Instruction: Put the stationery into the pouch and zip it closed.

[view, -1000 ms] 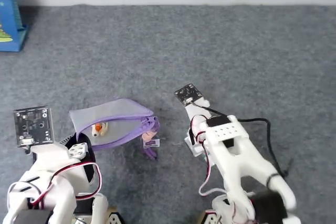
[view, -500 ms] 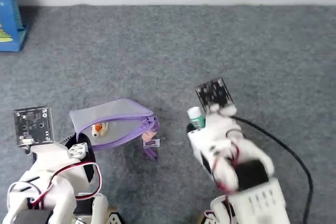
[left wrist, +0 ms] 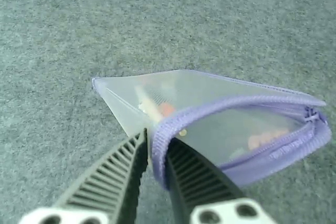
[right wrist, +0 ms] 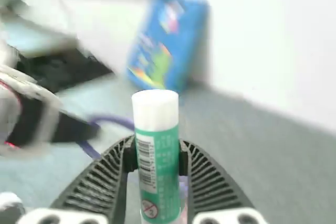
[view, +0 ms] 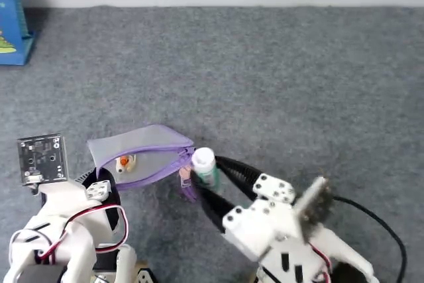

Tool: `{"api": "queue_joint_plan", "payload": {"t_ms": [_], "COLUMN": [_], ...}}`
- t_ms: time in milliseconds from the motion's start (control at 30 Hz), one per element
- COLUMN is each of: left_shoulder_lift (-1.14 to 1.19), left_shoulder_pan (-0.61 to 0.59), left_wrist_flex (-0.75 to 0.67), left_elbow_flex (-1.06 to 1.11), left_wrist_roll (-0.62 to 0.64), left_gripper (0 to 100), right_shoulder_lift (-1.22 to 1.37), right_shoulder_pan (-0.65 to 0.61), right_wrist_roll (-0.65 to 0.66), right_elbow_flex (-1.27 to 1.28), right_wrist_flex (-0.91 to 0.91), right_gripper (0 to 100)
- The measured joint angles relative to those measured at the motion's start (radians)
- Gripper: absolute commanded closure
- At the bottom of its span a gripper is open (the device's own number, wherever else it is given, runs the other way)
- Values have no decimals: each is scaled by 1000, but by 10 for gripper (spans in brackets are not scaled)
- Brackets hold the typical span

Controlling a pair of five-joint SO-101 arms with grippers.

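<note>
Seen from above, the right gripper point(view: 207, 175) clasps a green glue stick point(view: 203, 161) just beside the open end of the purple pouch point(view: 139, 147) on the grey table. At the left wrist, the left gripper point(left wrist: 153, 148) pinches the pouch's zipper edge. At the right wrist, ridged fingers point(right wrist: 118, 166) clamp the glue stick upright.

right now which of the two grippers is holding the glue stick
The right gripper: the green-and-white glue stick sits clamped between its fingers, close to the purple pouch. The left gripper grips the pouch's zip edge instead.
</note>
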Motion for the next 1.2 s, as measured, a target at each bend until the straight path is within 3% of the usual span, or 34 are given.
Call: {"api": "queue_joint_plan", "payload": {"t_ms": [367,600,1000,1200], "left_shoulder_lift": [0,0,0,0], "left_shoulder_pan": [0,0,0,-43], "left_wrist_flex": [0,0,0,0], "left_elbow_flex": [0,0,0,0], "left_wrist_roll": [0,0,0,0], "left_gripper": [988,988,988,988], "right_shoulder_lift": [11,26,483,588], "right_shoulder_pan": [-64,-63,-63,-64], "right_wrist_roll": [49,49,49,51], "right_elbow_flex": [347,359,359,374], "right_wrist_flex": [-554,-715,-1063,-1114], "right_gripper": [991,991,991,976]}}
